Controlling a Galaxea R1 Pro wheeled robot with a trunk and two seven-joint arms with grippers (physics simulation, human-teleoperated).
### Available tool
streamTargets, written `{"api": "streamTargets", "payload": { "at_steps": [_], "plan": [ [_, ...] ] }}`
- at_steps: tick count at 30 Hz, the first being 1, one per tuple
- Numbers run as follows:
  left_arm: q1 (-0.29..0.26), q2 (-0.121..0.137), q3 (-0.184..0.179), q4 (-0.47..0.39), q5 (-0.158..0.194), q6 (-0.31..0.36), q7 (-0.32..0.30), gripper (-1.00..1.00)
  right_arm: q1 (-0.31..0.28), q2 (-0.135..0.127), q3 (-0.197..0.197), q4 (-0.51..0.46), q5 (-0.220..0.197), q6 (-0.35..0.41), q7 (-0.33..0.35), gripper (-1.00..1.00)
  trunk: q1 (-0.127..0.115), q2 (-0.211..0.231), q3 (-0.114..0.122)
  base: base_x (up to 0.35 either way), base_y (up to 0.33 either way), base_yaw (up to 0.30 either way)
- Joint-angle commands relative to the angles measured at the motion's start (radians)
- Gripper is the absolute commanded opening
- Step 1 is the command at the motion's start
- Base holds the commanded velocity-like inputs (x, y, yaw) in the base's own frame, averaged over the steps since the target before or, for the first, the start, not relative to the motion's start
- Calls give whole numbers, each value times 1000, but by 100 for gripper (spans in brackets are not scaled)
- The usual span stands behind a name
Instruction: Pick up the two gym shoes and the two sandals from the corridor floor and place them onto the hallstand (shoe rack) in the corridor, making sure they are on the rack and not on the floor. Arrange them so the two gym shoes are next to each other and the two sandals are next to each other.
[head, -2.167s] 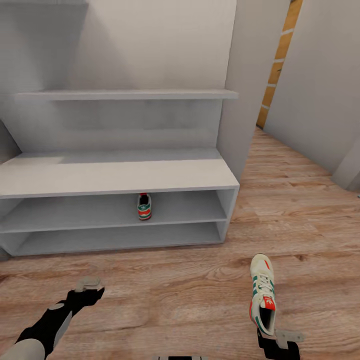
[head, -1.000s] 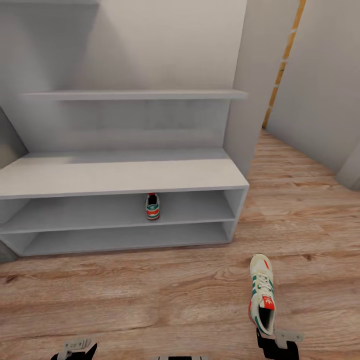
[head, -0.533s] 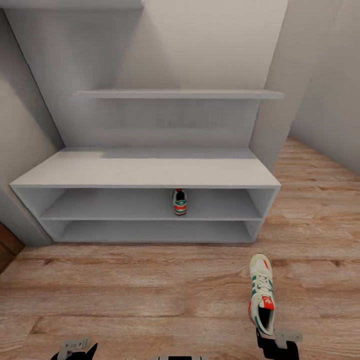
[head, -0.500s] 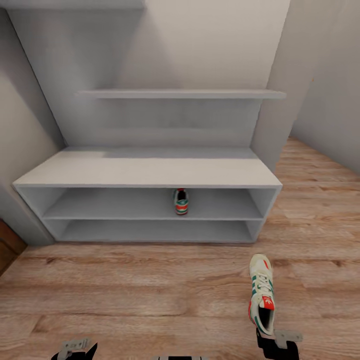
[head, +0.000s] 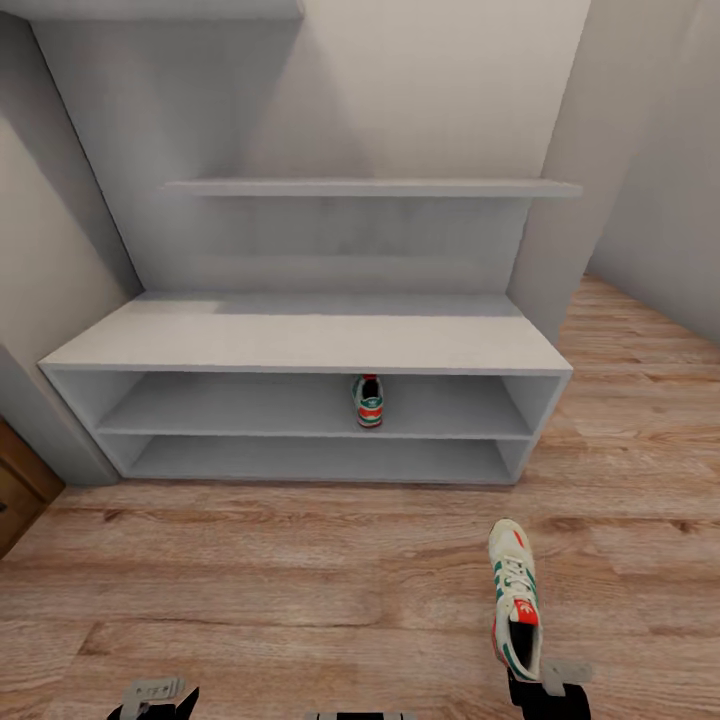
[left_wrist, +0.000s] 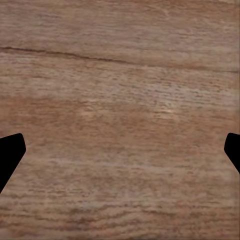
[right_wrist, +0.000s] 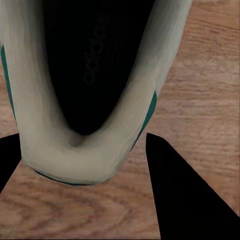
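You have two gym shoes in sight — one gym shoe (head: 368, 401) on the upper open shelf of the single hallstand (head: 300, 345), the second gym shoe (head: 515, 598) over the floor. Count two open shelves below the bench, and two grippers — left gripper (head: 152, 693), right gripper (head: 548, 682).

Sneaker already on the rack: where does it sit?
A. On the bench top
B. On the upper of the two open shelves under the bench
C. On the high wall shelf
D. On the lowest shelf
B. In the head view the sneaker stands on the upper open shelf of the rack, just beneath the bench top, heel facing out.
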Motion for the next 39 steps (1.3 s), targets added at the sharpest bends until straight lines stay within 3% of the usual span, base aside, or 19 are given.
{"api": "streamTargets", "payload": {
  "at_steps": [1, 3, 5, 7, 10, 11, 16, 20, 32, 39],
  "plan": [
    [-1, -1, 8, 1, -4, -2, -8, 100, -3, 5, -3, -11, 10, 25, -7, -100, 0, 0, -1, 0, 0, 0],
    [-1, -1, 8, 1, -4, -2, -8, 100, -15, 38, 1, -86, 10, 134, -7, -100, 0, 0, -1, 0, 0, 0],
    [-1, -1, 6, 1, -5, -2, -8, 100, -36, 112, 8, -249, 12, 308, -7, -100, 0, 0, -1, 0, 0, 0],
    [-1, -1, 6, 1, -6, -2, -8, 100, -51, 147, 29, -327, 14, 403, -8, -100, 0, 0, -1, 0, 0, 0],
    [-1, -1, 6, 1, -6, -2, -8, 100, -71, 176, 71, -387, 15, 493, -11, -100, 0, 0, -1, 0, 0, 0],
    [-1, -1, 6, 1, -6, -2, -8, 100, -88, 190, 106, -415, 15, 545, -13, -100, 0, 0, -1, 0, 0, 0],
    [-1, -1, 6, 1, -6, -2, -8, 100, -152, 210, 199, -458, 13, 656, -15, -100, 0, 0, -1, 0, 0, 0],
    [-1, -1, 6, 1, -6, -1, -8, 100, -215, 216, 230, -468, 11, 712, -17, -100, 0, 0, -1, 0, 0, 0],
    [-1, -1, 6, 1, -6, -1, -8, 100, -364, 218, 244, -476, 11, 851, -26, -100, 0, 0, -1, 0, 0, 0],
    [-1, -1, 6, 1, -6, -1, -8, 100, -422, 218, 245, -476, 10, 906, -51, -100, 0, 0, -1, 0, 0, 0]
  ]
}}
